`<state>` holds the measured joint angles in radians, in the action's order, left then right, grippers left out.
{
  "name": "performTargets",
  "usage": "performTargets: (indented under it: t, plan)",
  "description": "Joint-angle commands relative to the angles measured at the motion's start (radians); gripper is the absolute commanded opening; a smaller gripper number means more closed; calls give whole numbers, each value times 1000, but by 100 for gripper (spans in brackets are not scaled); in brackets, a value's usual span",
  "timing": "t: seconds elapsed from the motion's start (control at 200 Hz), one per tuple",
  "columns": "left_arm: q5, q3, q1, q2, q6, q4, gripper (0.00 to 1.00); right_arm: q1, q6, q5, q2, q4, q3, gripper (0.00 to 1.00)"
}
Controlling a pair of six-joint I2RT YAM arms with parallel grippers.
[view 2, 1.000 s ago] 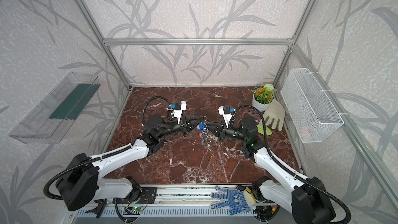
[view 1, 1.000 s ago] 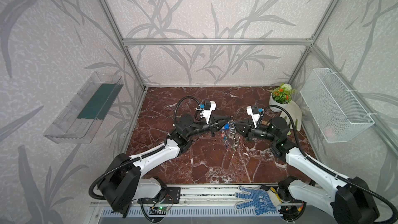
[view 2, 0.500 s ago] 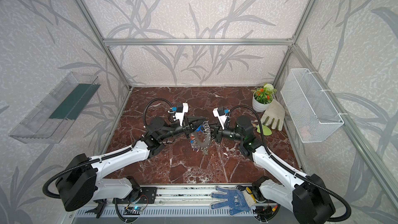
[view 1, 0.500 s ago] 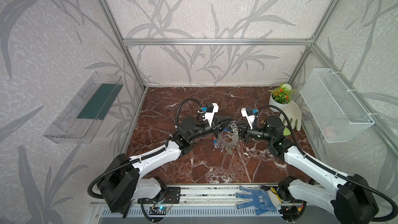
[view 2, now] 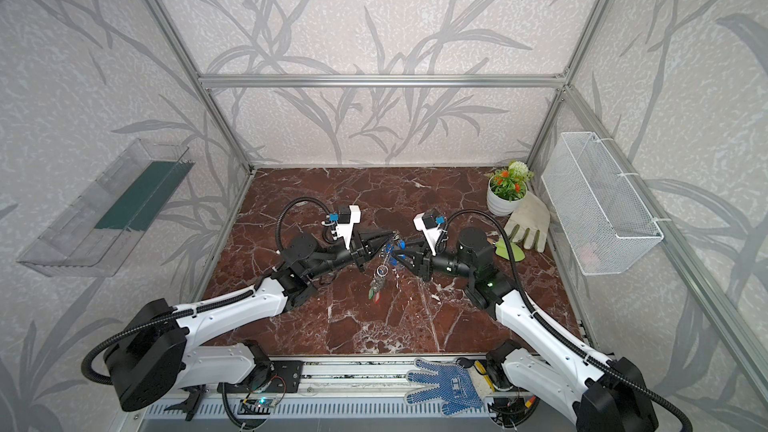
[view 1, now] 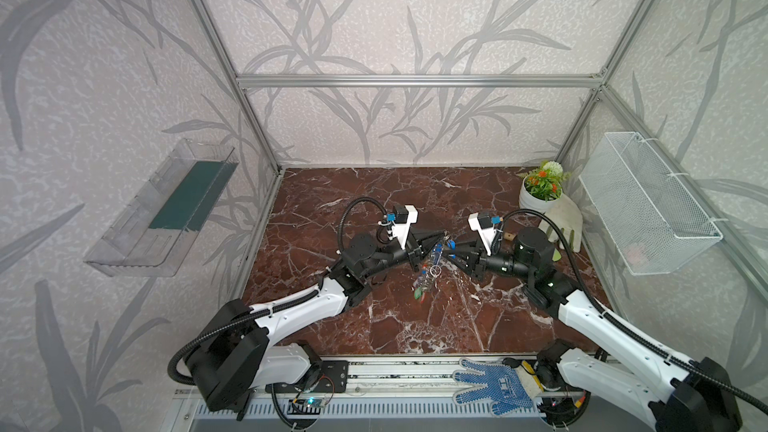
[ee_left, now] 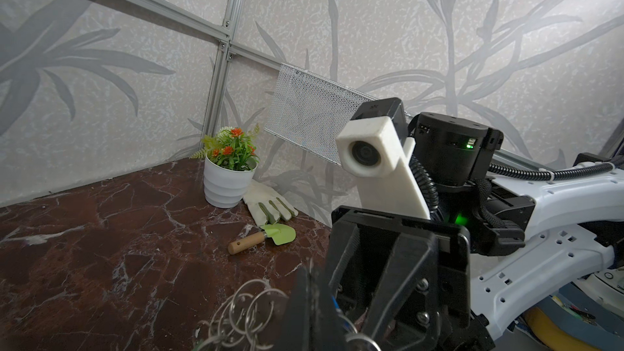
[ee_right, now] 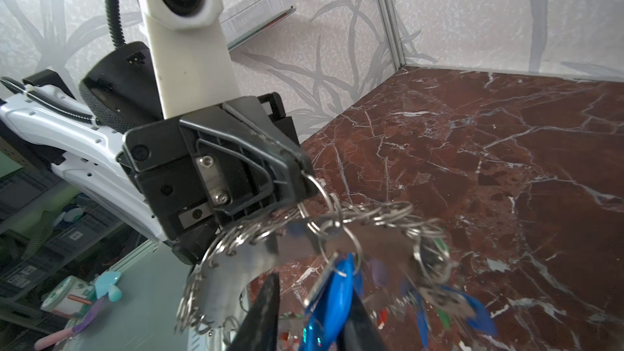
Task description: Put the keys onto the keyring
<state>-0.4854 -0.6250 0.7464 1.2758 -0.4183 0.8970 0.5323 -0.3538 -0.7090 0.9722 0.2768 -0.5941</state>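
left gripper (view 1: 443, 238) clamped on keyring (ee_right: 236, 265) rim ring, right gripper (ee_right: 314, 298) jaws parted around blue-tagged key (ee_right: 334, 290), labels blurred

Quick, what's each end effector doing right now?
Left end effector: closed on the keyring.
Right end effector: open, blue key tag between its jaws.

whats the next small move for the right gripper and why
Probably back the right gripper straight off the blue tag. Its jaws stand apart with a gap beside the tag, the tag looks already hooked onto the keyring, and the shut left gripper holds that up by a split ring, so it should just hang.
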Motion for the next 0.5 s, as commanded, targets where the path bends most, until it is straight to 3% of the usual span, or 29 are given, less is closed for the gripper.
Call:
performTargets:
  t: [0.0, 0.215, 0.41, 0.5]
  plan:
    - [16, -7, 1, -25, 4, 91, 0, 0, 33, 55, -19, -63, -47, 41]
    - [9, 1, -1, -30, 4, 88, 0, -92, -50, 30, -96, -20, -19, 52]
    - [2, 11, 0, -32, -7, 105, 0, -146, -159, -66, -100, 113, -16, 51]
    - [1, 17, 0, -36, -13, 118, 0, -146, -188, -108, -48, 155, -43, 45]
